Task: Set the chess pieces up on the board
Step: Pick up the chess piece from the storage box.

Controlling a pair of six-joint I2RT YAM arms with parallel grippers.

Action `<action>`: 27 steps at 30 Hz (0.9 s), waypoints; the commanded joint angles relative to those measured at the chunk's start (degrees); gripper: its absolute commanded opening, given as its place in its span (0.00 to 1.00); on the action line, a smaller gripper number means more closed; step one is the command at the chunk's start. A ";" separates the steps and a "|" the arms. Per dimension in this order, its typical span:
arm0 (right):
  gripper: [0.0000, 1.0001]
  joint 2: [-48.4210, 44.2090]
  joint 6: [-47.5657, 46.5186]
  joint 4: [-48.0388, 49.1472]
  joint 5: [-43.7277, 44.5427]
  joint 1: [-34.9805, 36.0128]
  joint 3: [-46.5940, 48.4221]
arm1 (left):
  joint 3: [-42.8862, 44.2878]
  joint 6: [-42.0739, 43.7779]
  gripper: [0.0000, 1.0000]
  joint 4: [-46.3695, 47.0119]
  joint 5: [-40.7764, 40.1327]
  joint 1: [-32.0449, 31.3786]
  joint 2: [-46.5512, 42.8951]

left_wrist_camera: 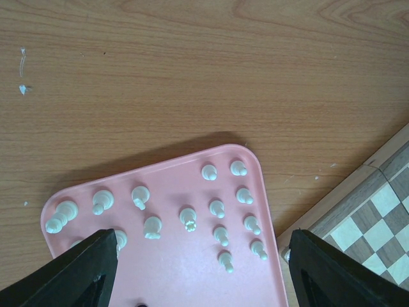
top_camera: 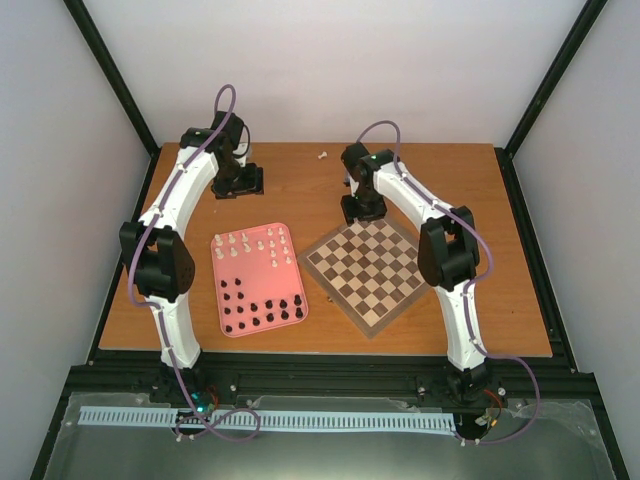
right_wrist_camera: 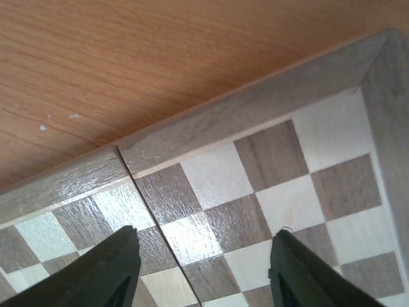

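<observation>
Top external: high behind the arm bases (top_camera: 186, 385), looking down on the whole table (top_camera: 450, 170). Left wrist: close above the far end of the pink tray (left_wrist_camera: 185, 268), facing down. Right wrist: very close over a corner of the board (right_wrist_camera: 255, 109). The overhead view shares both.

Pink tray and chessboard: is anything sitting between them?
No. Only a narrow strip of bare wooden table separates the pink tray from the board; the top external and left wrist views show it.
</observation>
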 commanded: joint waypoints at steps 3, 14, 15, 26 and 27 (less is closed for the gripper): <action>0.71 1.31 -0.86 -1.16 1.02 -0.74 5.60 | 0.12 0.77 0.76 0.34 0.37 0.52 -0.08; 0.86 2.99 0.51 -1.24 1.50 -2.36 11.81 | -0.51 0.66 0.64 0.81 0.77 0.28 2.18; 0.86 2.87 0.45 -1.22 1.55 -2.37 11.77 | -1.57 0.16 0.58 1.23 0.89 0.26 1.97; 0.86 0.22 -0.01 0.63 0.85 -2.46 4.89 | -18.01 -5.66 0.56 9.28 -1.15 0.43 -2.46; 0.86 0.13 -0.08 0.63 0.70 -2.46 4.61 | -18.67 -5.79 0.56 9.46 -1.36 0.43 -2.53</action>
